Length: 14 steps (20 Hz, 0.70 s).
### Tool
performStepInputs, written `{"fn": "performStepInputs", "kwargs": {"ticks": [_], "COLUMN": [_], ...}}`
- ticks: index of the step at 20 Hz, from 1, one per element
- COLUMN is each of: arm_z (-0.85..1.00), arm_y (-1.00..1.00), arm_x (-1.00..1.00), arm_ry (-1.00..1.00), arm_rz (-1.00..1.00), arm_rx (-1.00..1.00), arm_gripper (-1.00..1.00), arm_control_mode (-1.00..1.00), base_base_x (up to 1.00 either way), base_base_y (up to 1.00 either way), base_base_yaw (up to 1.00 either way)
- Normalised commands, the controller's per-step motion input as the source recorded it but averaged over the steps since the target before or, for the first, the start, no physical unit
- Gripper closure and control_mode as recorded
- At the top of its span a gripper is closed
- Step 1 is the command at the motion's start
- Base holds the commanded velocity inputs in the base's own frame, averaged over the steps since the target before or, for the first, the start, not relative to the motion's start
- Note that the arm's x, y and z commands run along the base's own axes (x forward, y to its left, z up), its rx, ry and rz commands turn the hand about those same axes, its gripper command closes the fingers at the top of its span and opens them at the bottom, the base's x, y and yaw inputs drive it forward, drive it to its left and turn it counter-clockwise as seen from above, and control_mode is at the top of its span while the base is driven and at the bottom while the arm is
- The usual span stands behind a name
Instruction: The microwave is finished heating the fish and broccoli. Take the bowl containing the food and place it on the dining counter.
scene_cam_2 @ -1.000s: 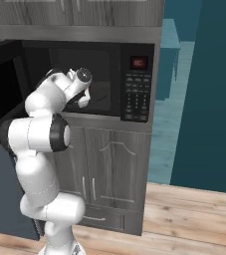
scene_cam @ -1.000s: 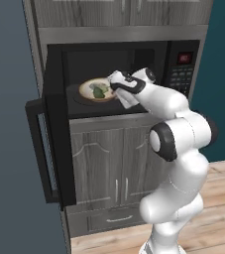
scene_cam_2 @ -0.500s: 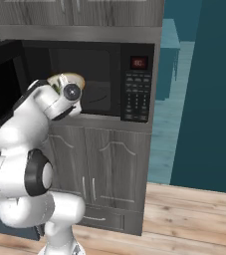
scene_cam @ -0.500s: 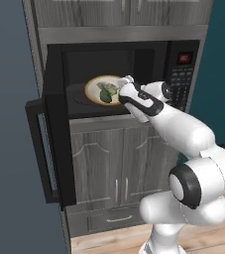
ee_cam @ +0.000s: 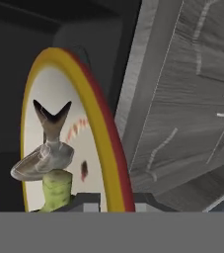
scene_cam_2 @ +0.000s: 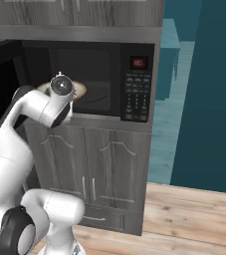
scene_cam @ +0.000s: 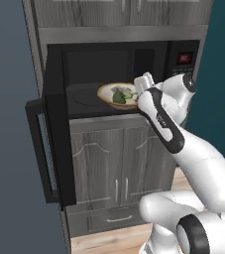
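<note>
reaching into the open microwave (scene_cam: 134, 64), my hand (scene_cam: 142, 85) sits at the near right rim of the bowl (scene_cam: 115, 94). the fingers seem closed onto that rim, one dark tip on either side of it in the hand view, though the grey band cuts them off and i cannot tell the grasp for sure. the bowl (ee_cam: 96, 128) is shallow and wide, cream inside with a yellow-to-red band round its edge and a few small reddish flecks on the inner wall. in it lies the fish (ee_cam: 44, 153), pale grey with a dark forked tail, and touching it the broccoli (ee_cam: 58, 191), a light green stalk. from the left base view the bowl is at the front of the dark cavity, at the lip, just above the grey cabinet doors (scene_cam: 121, 163). the microwave door (scene_cam: 52, 144) stands swung wide to the left with its black bar handle (scene_cam: 37, 149). the button panel (scene_cam_2: 136, 94) with its small red display (scene_cam_2: 138, 63) is to the right.
</note>
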Motion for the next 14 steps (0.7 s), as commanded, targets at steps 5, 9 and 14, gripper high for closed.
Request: {"fn": "performStepInputs", "kwargs": {"ticks": [5, 9, 14], "arm_z": [-0.01, -0.03, 0.0], "arm_y": [-0.14, -0.07, 0.0], "arm_x": [-1.0, -1.0, -0.34], "arm_ry": [0.1, -0.45, -0.13], "arm_rz": [0.0, 0.0, 0.0], "arm_rx": [0.0, -0.01, 0.0], "arm_gripper": [1.0, 1.0, 1.0], "arm_control_mode": [-1.0, -1.0, -1.0], "base_base_x": [0.0, 0.0, 0.0], "base_base_y": [0.0, 0.0, 0.0], "base_base_yaw": [0.0, 0.0, 0.0]}}
